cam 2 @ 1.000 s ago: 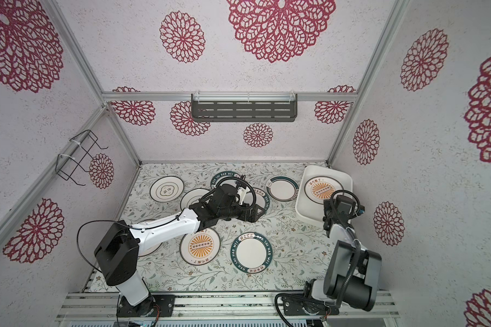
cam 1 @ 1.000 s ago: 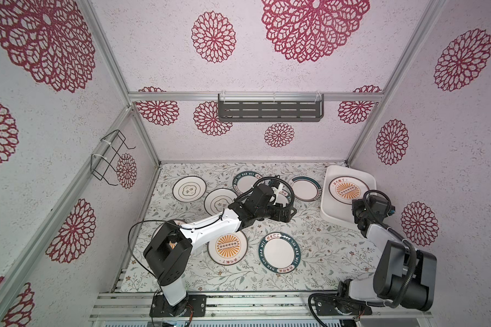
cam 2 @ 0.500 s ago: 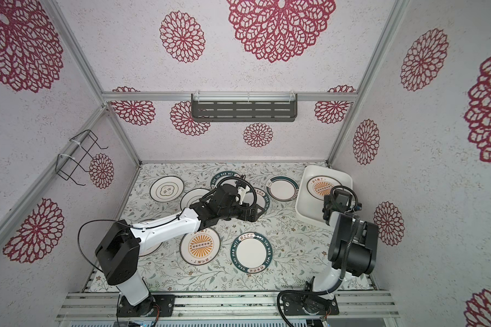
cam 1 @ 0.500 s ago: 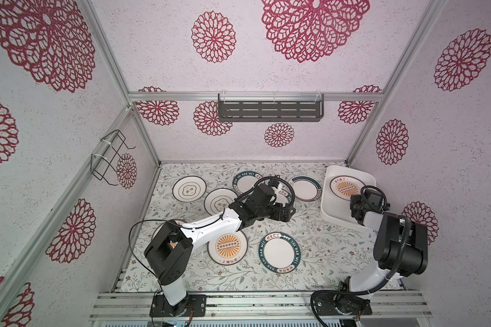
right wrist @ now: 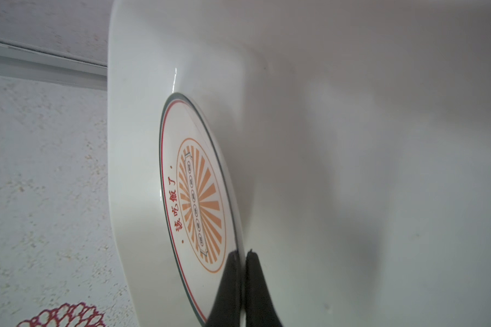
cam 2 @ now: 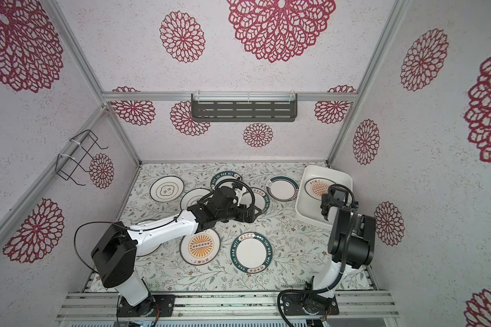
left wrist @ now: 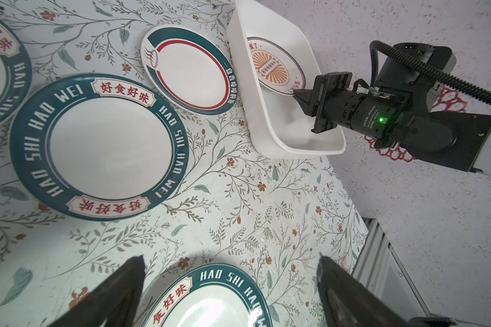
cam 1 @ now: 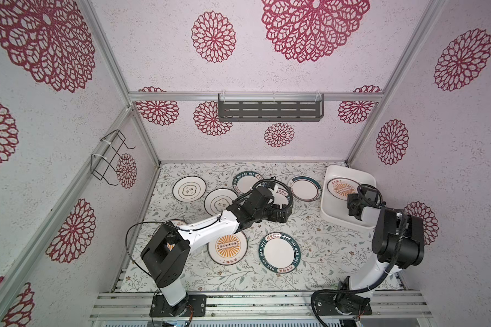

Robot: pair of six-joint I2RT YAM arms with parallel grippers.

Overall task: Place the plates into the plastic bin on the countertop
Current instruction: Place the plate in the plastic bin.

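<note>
The right gripper (right wrist: 241, 253) is pinched closed on the rim of a sunburst plate (right wrist: 199, 203), with one finger on each face of the edge. That plate is inside the white plastic bin (right wrist: 352, 141), towards the end farther from the robot's base. In a top view the bin (cam 1: 333, 211) stands on the leafy countertop (cam 1: 238, 280) in its far right corner, close to the right wall, and the right arm reaches over the bin's near end to the plate. The left gripper (left wrist: 230, 258) is spread wide and holds nothing. In a top view it hangs over the middle of the countertop (cam 1: 279, 216), pointing towards the bin. In the left wrist view a teal-rimmed plate lettered HAO SHI HAO WEI (left wrist: 210, 300) shows between its fingers (left wrist: 136, 271), which touch nothing. The remaining plates lie flat on the countertop, outside the bin. A second lettered teal plate (left wrist: 108, 147) is beyond the gripper, and a third (cam 1: 245, 181) is partly under the left arm's cable. A teal-and-red-ringed plate (cam 1: 305, 188) is just beside the bin, and two thin-ringed plates (cam 1: 189, 188) (cam 1: 219, 201) are at the far left. A second sunburst plate (cam 1: 227, 246) lies beside the left forearm, and one more plate (cam 1: 176, 223) is mostly hidden under that arm
</note>
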